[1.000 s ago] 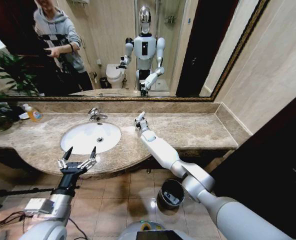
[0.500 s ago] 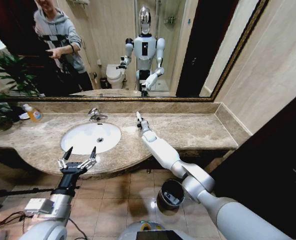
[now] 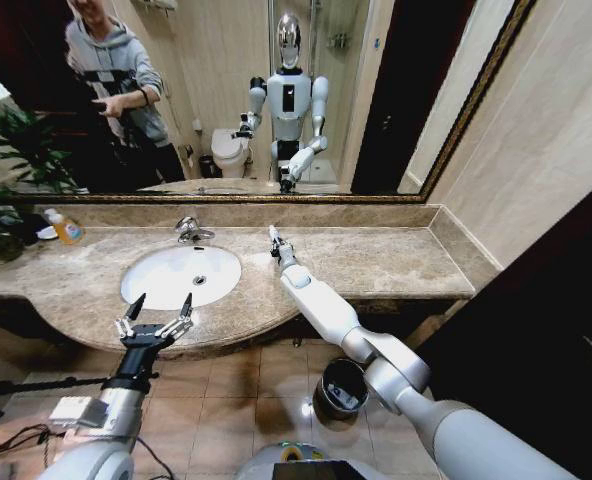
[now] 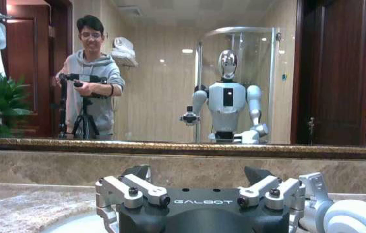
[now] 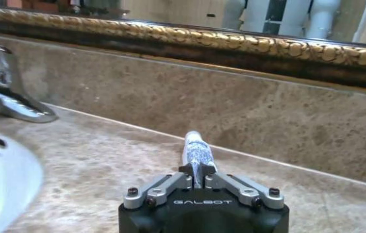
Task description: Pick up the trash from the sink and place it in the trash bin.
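Near, at lower centre of the head view: bin [image 3: 341, 388] on the floor tiles, dark and round with a shiny rim, under the counter edge and beside the right arm's elbow. At lower left, left gripper [image 3: 156, 318] in front of the counter edge, fingers spread wide, holding nothing, idle.

Further in, at middle left: sink [image 3: 144, 272], white oval bowl, looking empty apart from the drain. Right of it, above the marble counter [image 3: 396, 262], right gripper [image 3: 274, 240] with fingers pinched narrow on 1 tube [image 5: 194, 148]. Tube small and white with blue print, pointing forward out of the fingertips toward the back wall, clear of the counter and outside the bowl. Farthest: chrome faucet [image 3: 190, 229] at the back wall, soap bottle [image 3: 68, 229] at far left.

Step in hand, by judgement: picking, right fingers still closing on the tube low over the counter. Next move calls for opening the right fingers again, still low over the counter.
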You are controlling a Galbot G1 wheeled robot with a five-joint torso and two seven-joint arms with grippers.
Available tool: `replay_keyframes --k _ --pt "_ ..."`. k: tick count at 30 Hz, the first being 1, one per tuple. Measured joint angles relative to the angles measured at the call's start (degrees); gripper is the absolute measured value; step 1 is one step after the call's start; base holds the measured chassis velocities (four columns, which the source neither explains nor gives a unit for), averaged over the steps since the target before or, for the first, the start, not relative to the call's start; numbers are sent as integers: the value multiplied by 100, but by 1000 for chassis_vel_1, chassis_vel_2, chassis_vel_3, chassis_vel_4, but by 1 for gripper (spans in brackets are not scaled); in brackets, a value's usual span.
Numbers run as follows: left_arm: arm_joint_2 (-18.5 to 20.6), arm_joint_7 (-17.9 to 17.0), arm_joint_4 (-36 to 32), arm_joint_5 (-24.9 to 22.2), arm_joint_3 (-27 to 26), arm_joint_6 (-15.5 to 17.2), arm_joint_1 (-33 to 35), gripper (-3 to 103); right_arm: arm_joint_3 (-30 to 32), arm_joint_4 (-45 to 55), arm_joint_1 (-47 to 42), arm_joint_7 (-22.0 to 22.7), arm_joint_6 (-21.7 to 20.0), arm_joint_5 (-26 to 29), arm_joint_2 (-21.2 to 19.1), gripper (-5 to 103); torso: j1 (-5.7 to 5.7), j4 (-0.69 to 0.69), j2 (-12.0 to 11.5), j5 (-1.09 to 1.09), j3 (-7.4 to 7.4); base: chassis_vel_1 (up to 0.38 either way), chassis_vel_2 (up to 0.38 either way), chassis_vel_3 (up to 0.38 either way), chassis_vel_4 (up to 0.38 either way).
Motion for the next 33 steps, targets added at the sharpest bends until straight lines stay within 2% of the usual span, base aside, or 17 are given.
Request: replay_keyframes --k 10,11,14,15,17,18,19,20,23,24,26,27,29,30,31,32,33 --pt "0 0 0 0 0 0 0 100 -62 403 -142 -15 -106 37 1 0 0 2 -1 0 0 0 0 0 0" --pt "0 0 0 0 0 0 0 100 -43 374 -140 -21 -104 36 1 5 1 2 -1 1 0 0 0 0 0" --pt "0 0 0 0 0 0 0 100 -28 351 -126 -42 -90 34 1 5 1 2 -1 1 0 0 0 0 0" --pt "0 -1 0 0 0 0 0 100 -24 365 -116 -67 -86 31 1 16 0 2 -1 1 -1 0 0 0 0" --pt "0 0 0 0 0 0 0 100 -27 382 -115 -80 -84 27 2 16 0 2 -1 1 -1 0 0 0 0" --pt "0 0 0 0 0 0 0 100 -33 399 -109 -107 -81 13 2 28 0 2 -1 1 -1 0 0 0 0" --pt "0 0 0 0 0 0 0 100 -39 404 -90 -150 -71 -27 3 28 0 2 -1 1 -1 0 0 0 0" --pt "0 0 0 0 0 0 0 100 -41 374 -48 -210 -40 -112 4 38 -1 2 0 1 -2 0 0 0 0" --pt "0 0 0 0 0 0 0 100 -37 264 21 -295 15 -211 4 38 -1 2 0 1 -2 0 0 0 0" --pt "0 0 0 0 0 0 0 100 -26 171 80 -362 40 -245 4 49 -1 2 0 1 -2 0 0 0 0" --pt "0 -1 0 0 0 0 0 100 -9 97 134 -422 53 -260 4 49 -1 2 0 1 -2 0 0 0 0" --pt "0 0 0 0 0 0 0 100 12 0 185 -500 61 -271 4 60 -1 2 0 1 -2 0 0 0 0" --pt "0 -1 0 0 0 0 0 100 14 -44 204 -539 62 -270 4 60 -1 2 0 1 -2 0 0 0 0" --pt "0 -1 0 0 0 0 0 100 15 -102 232 -621 56 -258 4 71 -1 2 0 1 -1 0 0 0 0" --pt "0 0 0 0 0 0 0 100 16 -144 257 -708 29 -228 4 71 -1 2 0 1 -2 0 0 0 0" --pt "0 0 0 0 0 0 0 100 16 -178 270 -755 11 -196 4 82 -1 2 0 1 -2 0 0 0 0" --pt "0 0 0 0 0 0 0 100 16 -178 270 -755 11 -196 4 82 -1 2 0 1 -2 0 0 0 0"
